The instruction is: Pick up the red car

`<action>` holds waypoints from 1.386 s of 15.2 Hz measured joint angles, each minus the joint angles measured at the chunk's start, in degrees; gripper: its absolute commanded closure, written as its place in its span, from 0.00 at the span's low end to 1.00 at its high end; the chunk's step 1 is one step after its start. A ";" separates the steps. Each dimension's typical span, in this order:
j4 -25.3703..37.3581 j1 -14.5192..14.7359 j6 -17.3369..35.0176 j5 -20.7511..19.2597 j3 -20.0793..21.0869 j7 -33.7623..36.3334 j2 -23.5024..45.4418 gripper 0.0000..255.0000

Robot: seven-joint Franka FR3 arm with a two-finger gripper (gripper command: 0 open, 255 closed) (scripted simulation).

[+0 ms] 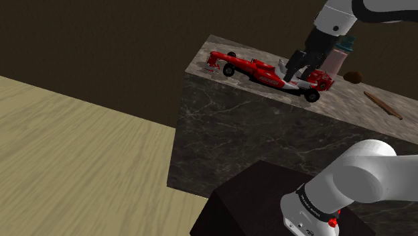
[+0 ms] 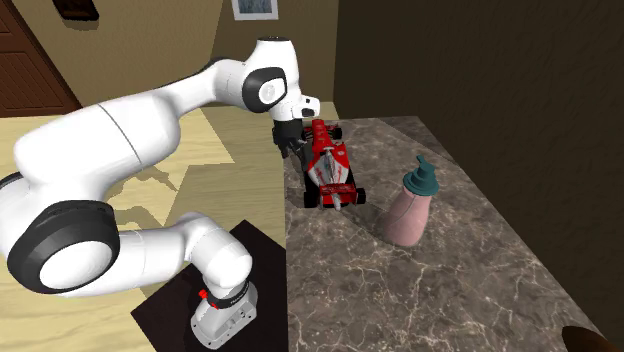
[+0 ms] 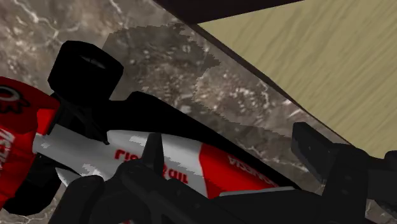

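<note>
Red-and-white Formula racer [image 1: 258, 68] on marble tabletop [image 1: 355, 100], near edge, long axis along that edge. Tool [image 1: 296, 75] directly over rear half, fingers spread astride narrow body, not yet pinching.

White arm [image 2: 120, 140] w/ dark grey joint bands. Base link [image 2: 225, 315], approx 4 o'clock of elbow, has small red dots. Fingers [image 3: 331, 159] all black.

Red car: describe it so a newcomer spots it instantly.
Find the dark veined counter above the wooden floor. Close to its edge lies a long, low racing car, red and white with black wheels. Its neighbours, an upright pink bottle and a brown stick, have no wheels.
</note>
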 measured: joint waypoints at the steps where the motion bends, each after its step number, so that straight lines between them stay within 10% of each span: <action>1: 0.00 0.00 0.00 0.00 0.00 0.00 0.00 0.00; 12: 23.88 4.93 -3.91 -0.34 -10.32 -25.53 23.77 0.00; 19: 20.25 4.95 0.09 -0.44 -11.05 -27.09 24.36 0.00; 20: 19.84 4.94 0.40 -0.47 -11.06 -27.08 24.27 1.00; 21: 19.64 4.93 0.54 -0.48 -11.06 -27.08 24.20 1.00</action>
